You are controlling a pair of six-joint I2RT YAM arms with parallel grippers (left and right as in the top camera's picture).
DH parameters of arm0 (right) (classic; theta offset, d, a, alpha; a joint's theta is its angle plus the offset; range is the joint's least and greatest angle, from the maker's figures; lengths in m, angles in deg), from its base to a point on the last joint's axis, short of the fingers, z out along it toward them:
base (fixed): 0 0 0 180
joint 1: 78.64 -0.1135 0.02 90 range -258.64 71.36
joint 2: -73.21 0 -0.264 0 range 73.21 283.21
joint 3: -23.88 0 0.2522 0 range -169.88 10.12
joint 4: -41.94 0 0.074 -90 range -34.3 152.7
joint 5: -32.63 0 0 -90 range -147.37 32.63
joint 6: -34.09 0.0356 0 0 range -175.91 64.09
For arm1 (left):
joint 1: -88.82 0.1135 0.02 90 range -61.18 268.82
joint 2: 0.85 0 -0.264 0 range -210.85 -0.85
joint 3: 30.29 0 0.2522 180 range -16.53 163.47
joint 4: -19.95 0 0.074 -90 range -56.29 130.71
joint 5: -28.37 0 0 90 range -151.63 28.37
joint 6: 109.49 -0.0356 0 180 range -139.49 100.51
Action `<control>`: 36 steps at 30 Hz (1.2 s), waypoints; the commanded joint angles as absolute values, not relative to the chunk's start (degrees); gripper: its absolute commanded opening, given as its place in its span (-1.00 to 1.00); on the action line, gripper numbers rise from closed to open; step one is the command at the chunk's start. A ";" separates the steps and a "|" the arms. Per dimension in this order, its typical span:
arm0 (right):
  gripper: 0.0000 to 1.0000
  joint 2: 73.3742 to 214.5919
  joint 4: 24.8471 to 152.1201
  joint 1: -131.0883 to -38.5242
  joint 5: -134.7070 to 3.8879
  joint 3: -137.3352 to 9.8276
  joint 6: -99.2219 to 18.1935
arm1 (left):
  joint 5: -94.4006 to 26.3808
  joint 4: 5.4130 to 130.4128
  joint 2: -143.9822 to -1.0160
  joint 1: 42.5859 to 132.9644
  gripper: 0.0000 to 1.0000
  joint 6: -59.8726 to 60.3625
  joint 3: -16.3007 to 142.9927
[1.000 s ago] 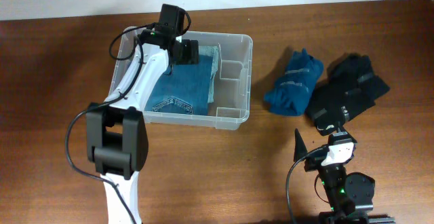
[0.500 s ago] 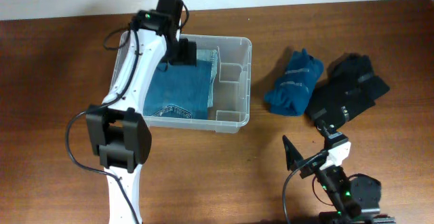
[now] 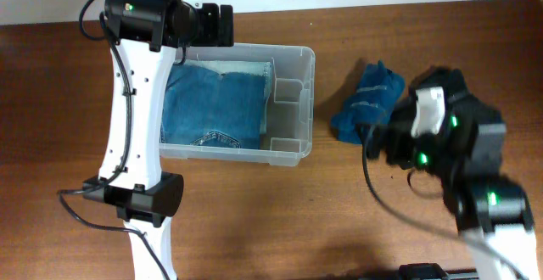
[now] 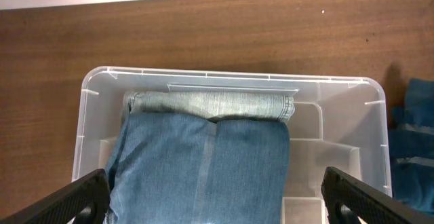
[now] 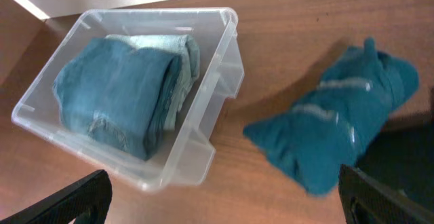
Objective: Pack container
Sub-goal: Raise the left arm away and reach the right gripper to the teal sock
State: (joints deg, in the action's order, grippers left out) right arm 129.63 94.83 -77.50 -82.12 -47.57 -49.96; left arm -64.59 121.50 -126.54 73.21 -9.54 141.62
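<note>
Overhead, the container [image 3: 291, 120] sits on the wooden bench [image 3: 254, 221] left of centre and close to the far edge, its long side running along that edge. Folded blue jeans [image 3: 216, 102] lie flat inside, filling the left and middle of the bin, with a paler folded band toward the far wall. A rumpled teal garment [image 3: 365, 103] lies on the bench to the right of the container, apart from it. The left wrist view looks straight down on the jeans, and the left gripper [image 4: 215, 200] is spread wide with nothing between its fingers, one tip at each lower corner. The right arm is blurred overhead, above the right half of the bench. In its wrist view the right gripper [image 5: 227, 200] is likewise spread and empty, above the bench between container and teal garment; dark cloth [image 5: 407, 149] touches that garment's right side.
</note>
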 commanded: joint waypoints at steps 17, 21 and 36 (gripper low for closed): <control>0.29 173.61 82.90 -73.84 -69.01 -52.46 -26.48 | -68.50 128.10 -124.46 90.87 0.99 -12.07 141.88; -0.39 172.89 83.14 -73.84 -69.16 -52.51 -27.14 | -68.52 128.05 -124.46 90.87 0.99 -12.09 141.88; -0.66 166.05 117.83 -83.99 -71.08 -91.30 -48.21 | -68.41 125.98 -124.46 96.57 0.99 -12.07 141.88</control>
